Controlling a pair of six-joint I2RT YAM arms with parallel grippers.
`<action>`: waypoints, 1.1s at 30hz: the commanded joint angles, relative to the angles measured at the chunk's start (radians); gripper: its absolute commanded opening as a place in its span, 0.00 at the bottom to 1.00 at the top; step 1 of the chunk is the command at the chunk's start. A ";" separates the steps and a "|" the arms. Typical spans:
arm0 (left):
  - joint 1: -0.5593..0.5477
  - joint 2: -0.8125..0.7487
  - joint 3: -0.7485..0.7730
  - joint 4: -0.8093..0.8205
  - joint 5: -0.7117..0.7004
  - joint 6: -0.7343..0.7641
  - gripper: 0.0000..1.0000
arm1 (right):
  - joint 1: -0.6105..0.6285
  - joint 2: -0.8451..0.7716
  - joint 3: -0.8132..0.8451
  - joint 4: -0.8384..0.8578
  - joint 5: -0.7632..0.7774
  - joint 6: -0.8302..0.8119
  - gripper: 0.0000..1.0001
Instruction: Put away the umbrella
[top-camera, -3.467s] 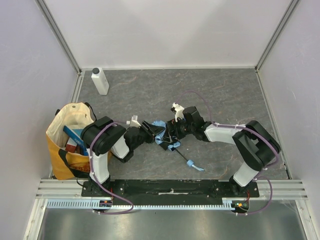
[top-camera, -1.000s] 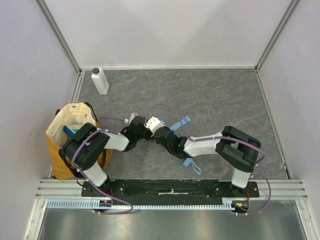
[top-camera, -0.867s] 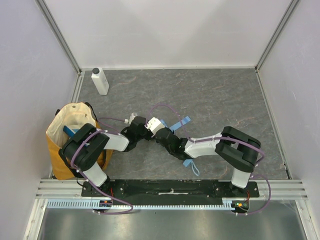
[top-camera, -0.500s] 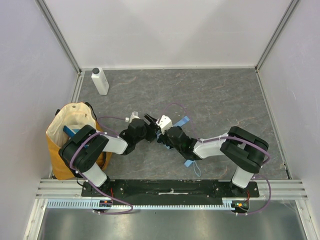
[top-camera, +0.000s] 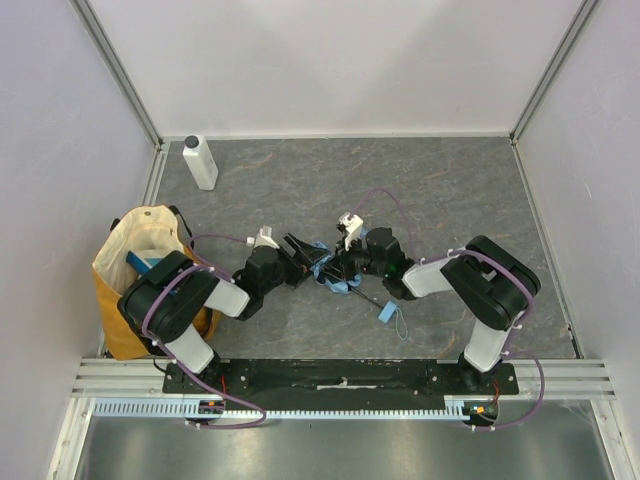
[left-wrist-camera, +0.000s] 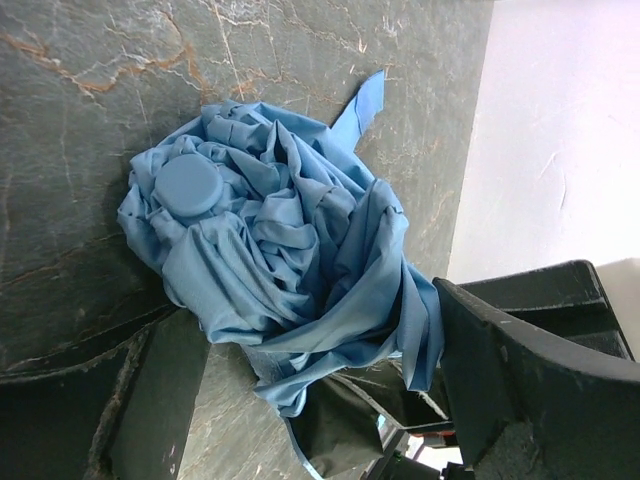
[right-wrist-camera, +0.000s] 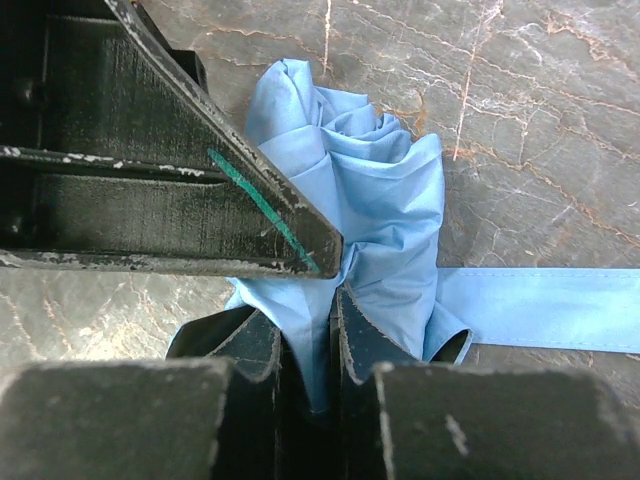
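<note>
A: Right pincer (right-wrist-camera: 312, 325) is pinching a fold of the umbrella (right-wrist-camera: 370, 190), with its jaws nearly pressed together. Are we agreeing?
B: Yes. Left pincer (left-wrist-camera: 315, 305) is standing spread wide, straddling the bunched canopy and gripping nothing.
A: Where are we placing the umbrella?
B: It is lying on the table (top-camera: 450, 190), mid-front, between both pincers and well apart from the tote (top-camera: 110, 300).
A: Risks?
B: We are judging that the pinch is catching cloth only, not the shaft (top-camera: 365, 297). The thin fabric could be slipping out on a lift, or the canopy could be pulling loose and unfurling. One left finger (right-wrist-camera: 170, 200) is also sitting right over the right pincer, so we are expecting a clash if either one swings.
A: Materials?
B: We are seeing thin sky-blue fabric crumpled in soft folds, a smooth round cap (left-wrist-camera: 188, 188), a flat strap (right-wrist-camera: 540, 310) and a thin black shaft. The table is looking grey, marbled and hard. The fingers are looking matte black and scuffed.
</note>
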 joint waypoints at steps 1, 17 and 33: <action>0.007 0.075 -0.004 0.019 0.032 0.047 0.94 | -0.022 0.089 -0.015 -0.194 -0.261 0.074 0.00; 0.002 0.183 0.076 -0.034 0.035 0.024 0.92 | -0.106 0.204 -0.005 0.313 -0.552 0.469 0.00; -0.002 0.203 0.088 0.005 0.038 0.056 0.88 | -0.109 0.229 -0.024 0.467 -0.634 0.597 0.00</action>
